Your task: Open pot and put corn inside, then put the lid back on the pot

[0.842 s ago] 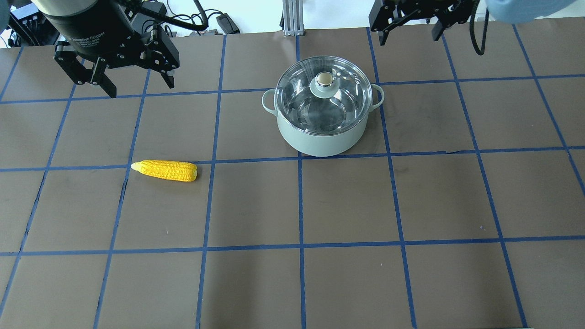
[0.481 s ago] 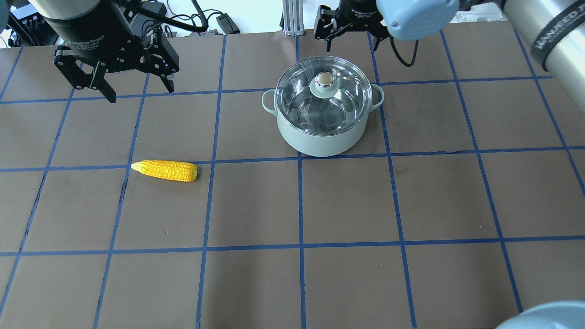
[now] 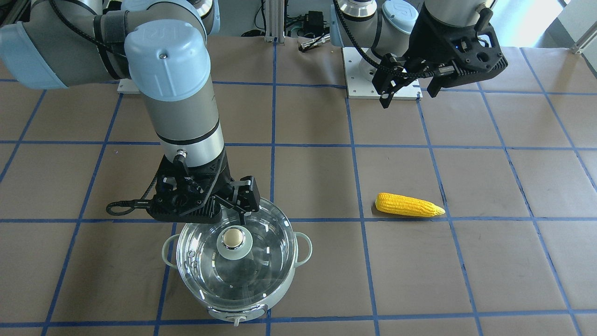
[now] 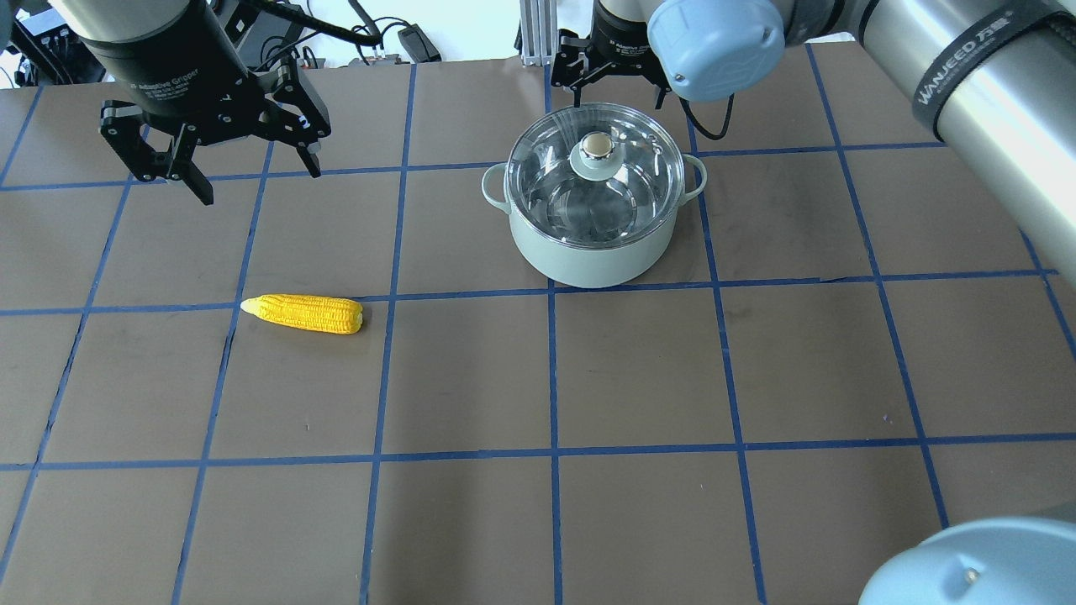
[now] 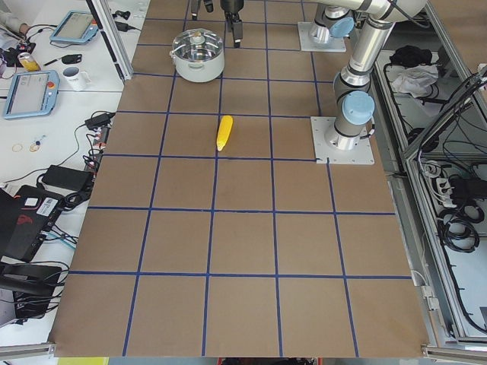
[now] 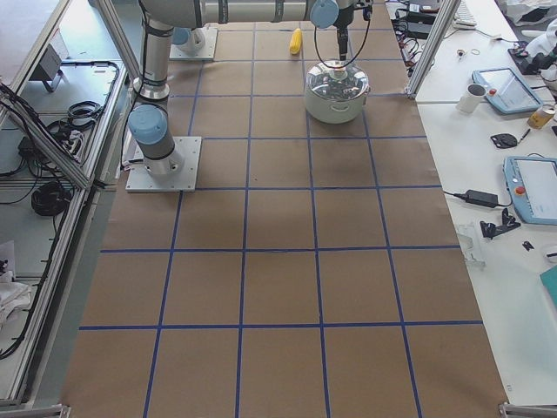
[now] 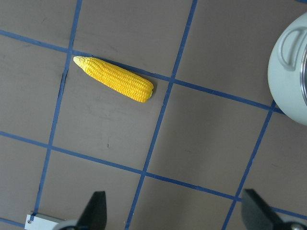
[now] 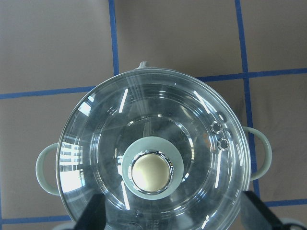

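The pale mint-green pot (image 4: 588,252) stands at the table's middle back, with the clear glass lid (image 4: 546,168) on it and its cream knob (image 4: 598,146) upright. My right gripper (image 4: 618,88) hovers open just behind the pot. In the right wrist view the lid (image 8: 153,110) fills the frame, the knob (image 8: 151,172) between my open fingertips (image 8: 96,211). The yellow corn (image 4: 304,313) lies on the mat to the left, its point facing left. My left gripper (image 4: 256,172) is open and empty, high behind the corn (image 7: 115,79).
The brown mat has a blue tape grid. The arms' base plate (image 3: 380,70) and cables lie at the robot's edge. A metal post (image 4: 535,34) stands behind the pot. A side bench with tablets and a mug (image 5: 76,76) borders the far side.
My right arm has swung in from the right and now hangs over the back of the pot. My left gripper has shifted slightly. Pot, lid and corn have not moved.
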You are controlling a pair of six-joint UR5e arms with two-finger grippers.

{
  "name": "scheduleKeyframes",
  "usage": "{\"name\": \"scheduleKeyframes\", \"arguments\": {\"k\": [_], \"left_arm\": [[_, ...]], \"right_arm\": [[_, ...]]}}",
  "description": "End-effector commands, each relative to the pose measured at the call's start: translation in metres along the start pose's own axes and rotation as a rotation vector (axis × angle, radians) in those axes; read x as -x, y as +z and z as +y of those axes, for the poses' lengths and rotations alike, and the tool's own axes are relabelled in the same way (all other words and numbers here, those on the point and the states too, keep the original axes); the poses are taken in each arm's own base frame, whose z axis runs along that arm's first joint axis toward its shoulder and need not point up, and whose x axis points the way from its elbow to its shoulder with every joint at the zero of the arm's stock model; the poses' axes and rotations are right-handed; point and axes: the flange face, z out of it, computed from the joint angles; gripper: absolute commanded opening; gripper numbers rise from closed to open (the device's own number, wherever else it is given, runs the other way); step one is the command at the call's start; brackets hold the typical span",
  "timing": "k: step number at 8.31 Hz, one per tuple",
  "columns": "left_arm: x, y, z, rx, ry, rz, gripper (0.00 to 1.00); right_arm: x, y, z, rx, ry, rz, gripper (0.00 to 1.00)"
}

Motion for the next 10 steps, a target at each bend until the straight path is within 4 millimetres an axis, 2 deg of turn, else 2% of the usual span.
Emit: {"name": "scheduleKeyframes", "arguments": {"k": [1,2,3,4,5,6,7,8,9,10], "left_arm": [[-0.004,0.022,-0.013,0.058,-0.281,-0.001,1.00],[-0.004,0.031,-0.023,0.067,-0.318,-0.007,1.00],[-0.009,0.055,-0.040,0.101,-0.388,-0.034,1.00],[-0.015,0.085,-0.059,0.140,-0.493,-0.076,1.00],[-0.016,0.103,-0.071,0.162,-0.596,-0.100,1.00],[-0.014,0.111,-0.075,0.171,-0.666,-0.113,1.00],[-0.004,0.128,-0.077,0.195,-0.713,-0.125,1.00],[0.019,0.158,-0.086,0.204,-0.793,-0.116,1.00],[0.031,0.195,-0.084,0.207,-0.881,-0.121,1.00],[0.038,0.216,-0.079,0.198,-0.899,-0.117,1.00]], "right_arm": [[0.001,0.003,0.000,0.002,0.005,-0.003,1.00],[0.002,0.004,0.000,0.004,0.006,-0.008,1.00],[0.003,0.009,-0.004,-0.011,0.011,-0.016,1.00],[0.005,0.030,-0.009,-0.003,0.017,-0.012,1.00],[0.007,0.048,-0.014,-0.003,0.016,-0.012,1.00],[0.008,0.063,-0.016,0.011,0.009,-0.001,1.00],[0.008,0.071,-0.016,0.021,0.014,0.004,1.00],[0.007,0.083,-0.014,0.039,0.013,0.011,0.99],[0.007,0.095,-0.011,0.048,0.018,0.014,0.99],[0.008,0.096,-0.012,0.039,0.029,0.005,0.99]]}}
